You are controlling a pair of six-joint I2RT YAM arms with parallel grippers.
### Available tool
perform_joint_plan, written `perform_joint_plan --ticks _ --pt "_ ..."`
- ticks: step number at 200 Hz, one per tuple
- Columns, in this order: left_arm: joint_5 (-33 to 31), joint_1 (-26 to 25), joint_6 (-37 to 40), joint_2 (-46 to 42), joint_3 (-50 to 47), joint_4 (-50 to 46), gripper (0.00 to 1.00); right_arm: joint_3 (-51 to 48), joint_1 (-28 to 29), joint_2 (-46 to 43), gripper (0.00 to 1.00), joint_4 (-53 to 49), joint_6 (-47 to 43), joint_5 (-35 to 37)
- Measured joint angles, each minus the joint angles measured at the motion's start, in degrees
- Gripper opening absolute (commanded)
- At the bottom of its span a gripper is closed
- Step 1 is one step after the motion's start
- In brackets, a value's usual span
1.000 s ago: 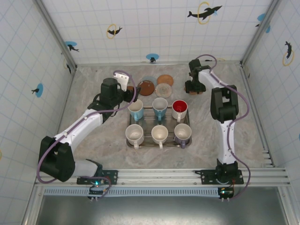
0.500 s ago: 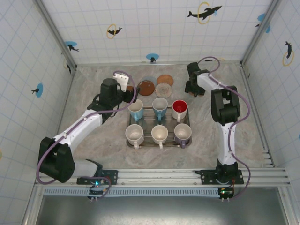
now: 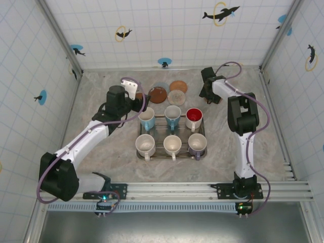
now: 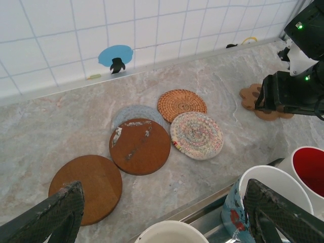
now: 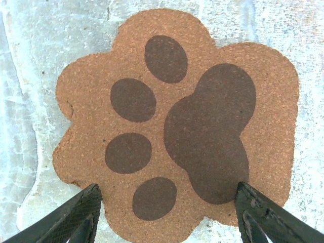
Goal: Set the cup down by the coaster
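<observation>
Right hand (image 5: 169,215) spread, hovering over paw coaster (image 5: 177,126), its long axis running finger to finger. Left hand (image 4: 164,217) spread, round coasters (image 4: 167,129) lying ahead, cup (image 4: 271,190) sitting below.

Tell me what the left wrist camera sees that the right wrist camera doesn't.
Left wrist view adds: five round coasters, cups in a tray, a blue wall sticker, and the right arm at the paw coaster. Right wrist view adds: the dark toe and pad marks on that coaster, seen close up. Both share: the paw coaster and the marble table.
</observation>
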Motion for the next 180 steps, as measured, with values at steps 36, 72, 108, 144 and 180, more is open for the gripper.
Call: perform_joint_plan --ticks 36,72,108,144,180 --pt "0.17 0.00 -0.02 -0.98 -0.50 -0.04 0.82 0.37 0.04 0.02 0.73 0.07 2.27 0.11" --pt "0.63 0.00 -0.02 -1.33 -0.50 -0.04 0.82 3.19 0.44 -0.09 0.77 -0.76 0.90 -2.43" --pt "1.51 0.00 -0.07 -1.44 -0.50 -0.04 0.83 15.23 -0.09 -0.07 0.82 -6.95 -7.34 -5.75" --pt "2.19 -0.02 -0.33 -1.46 -0.50 -0.04 0.82 30.67 -1.29 0.68 0.84 -15.91 -20.81 -8.55" --pt "2.93 -0.02 -1.40 -1.81 -0.42 -0.04 0.82 37.48 -2.19 4.85 0.86 -24.59 -33.07 -8.57"
